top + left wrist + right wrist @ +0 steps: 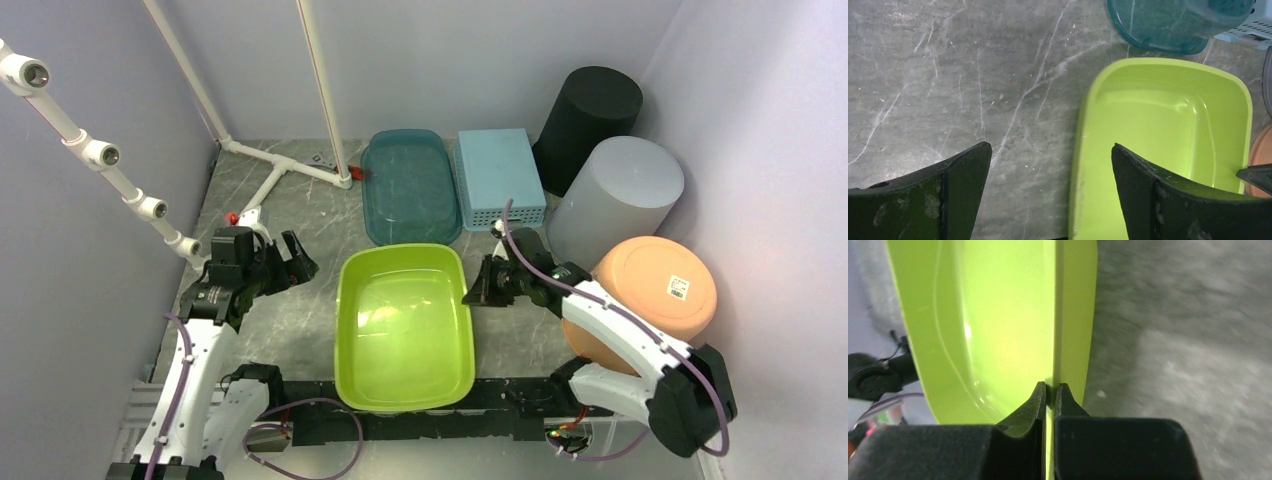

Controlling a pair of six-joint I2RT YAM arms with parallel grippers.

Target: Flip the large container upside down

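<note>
Green tub [405, 325] upright at lower centre of the top view, right pincer [1049, 387] clamped on its right rim, left pincer [290, 262] spread wide.

The tub sits open side up on the grey marbled table [300, 330] between the two arms. In the right wrist view the thin rim wall runs straight between the two pressed-together fingers, with the tub's inside to the left of frame. The left pincer is at centre left of the top view, beside the tub's left rim and apart from it, holding nothing. Just behind the tub are a teal tub [410, 185] and a light blue basket [500, 175]. At upper right are a black bin [585, 110] and a grey bin [625, 195], upside down. An orange bowl [655, 290] sits close behind the right arm. A white pipe frame [290, 165] is at upper left.
</note>
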